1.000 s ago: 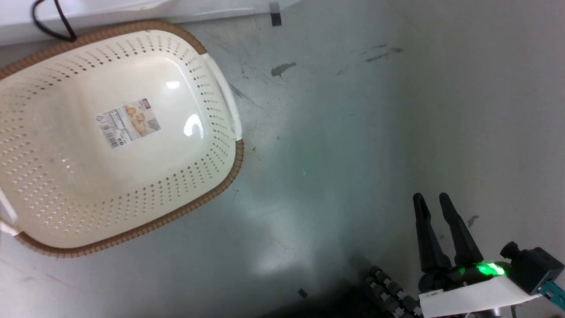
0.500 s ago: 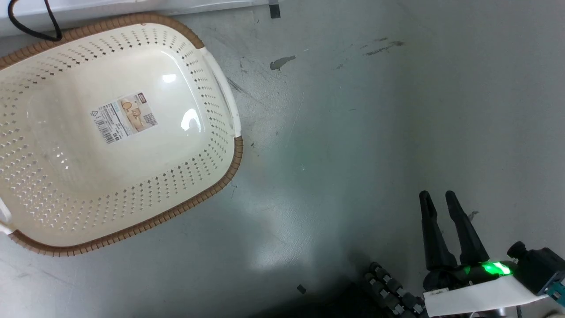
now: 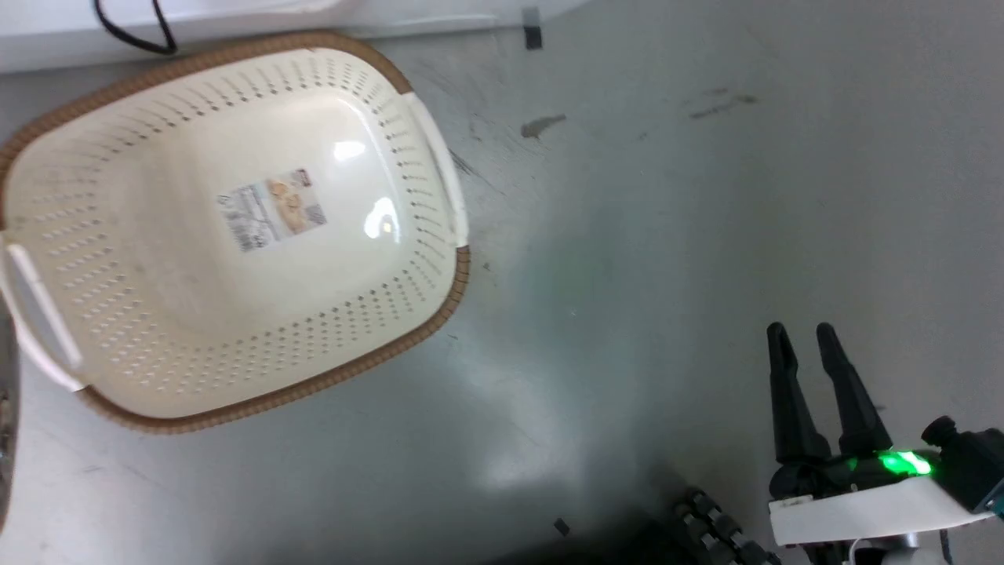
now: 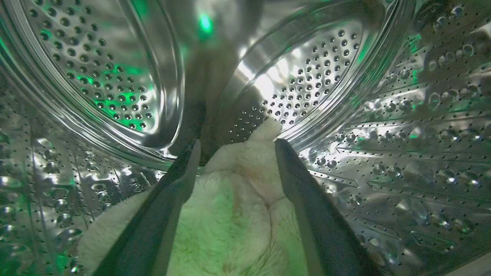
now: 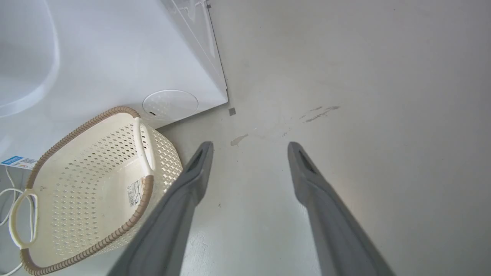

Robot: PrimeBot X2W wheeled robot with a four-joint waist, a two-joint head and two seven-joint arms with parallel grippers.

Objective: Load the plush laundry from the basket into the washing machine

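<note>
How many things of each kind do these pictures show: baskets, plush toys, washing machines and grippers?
Basket: 1
Plush toy: 1
Washing machine: 1
Grippers: 2 (left gripper, right gripper)
Total: 5

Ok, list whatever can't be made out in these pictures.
Fluffy cream plush toy, left wrist view: lower part cut by the bottom edge and covered by the left hand's dark fingers; grip uncertain.
Label sticker in the cream perforated plastic basket, head view: print too small and blurred.
White washing machine, head view: cut to a strip by the top edge.
</note>
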